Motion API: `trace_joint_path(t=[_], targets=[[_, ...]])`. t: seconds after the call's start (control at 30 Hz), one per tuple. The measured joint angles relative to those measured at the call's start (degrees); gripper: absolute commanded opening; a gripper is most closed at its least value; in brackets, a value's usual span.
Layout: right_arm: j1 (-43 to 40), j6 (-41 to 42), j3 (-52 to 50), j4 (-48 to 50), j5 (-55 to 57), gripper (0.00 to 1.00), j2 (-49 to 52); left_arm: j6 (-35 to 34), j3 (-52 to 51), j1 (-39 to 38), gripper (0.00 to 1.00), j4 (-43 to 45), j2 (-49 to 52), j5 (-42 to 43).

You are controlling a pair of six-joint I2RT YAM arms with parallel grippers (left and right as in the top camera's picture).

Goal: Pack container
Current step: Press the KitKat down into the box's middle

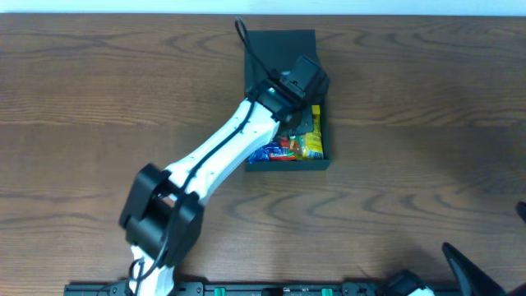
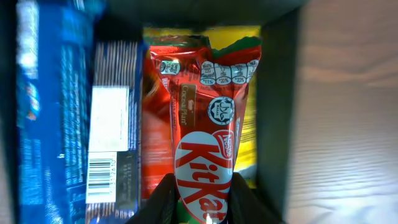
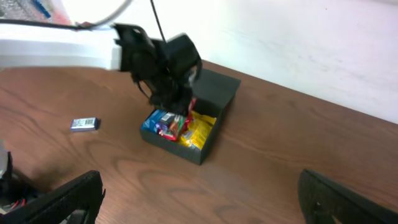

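R fingers (image 3: 62, 199) are sitting nearest the base, at approx. 5 o'clock in overhead view. They are spread wide w/ nothing between them. In R wrist view, a small blue-and-white packet (image 3: 84, 124) is lying alone on the wood counter (image 3: 267, 162). It is at 9 o'clock of the container and well apart from it.

L arm (image 1: 222, 152) is reaching from the base toward 1 o'clock, w/ its wrist over the container (image 1: 288, 165). The container is standing at 12 o'clock of counter centre, near the far edge. Its flap lid (image 1: 279, 43) is sitting open on the box's 12 o'clock side.

L fingers (image 2: 163, 200) are pinching the lower end of a red KitKat bar (image 2: 205, 118) above the box. The bar is overlapping a yellow packet (image 2: 245, 37), just beside a dark packet w/ barcode label (image 2: 112, 124). A blue packet (image 2: 43, 112) is sitting at 9 o'clock of that. The bar is hanging above the packets.
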Motion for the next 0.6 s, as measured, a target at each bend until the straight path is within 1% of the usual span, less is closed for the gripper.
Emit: trace_joint_path(t=[0.1,0.33,0.6], targets=[[0.0,0.0,0.0,-0.1,-0.7,0.99,0.0,-1.0,0.0,0.0,0.06,-1.5,2.9,0.7],[0.0,0.0,0.0,-0.1,-1.7,0.99,0.0,-1.4,0.1,0.3,0.06,-3.9,3.3,0.4],[0.0,0.0,0.0,-0.2,-2.3,0.99,0.0,1.0,0.5,0.4,0.06,-4.2,3.7,0.0]])
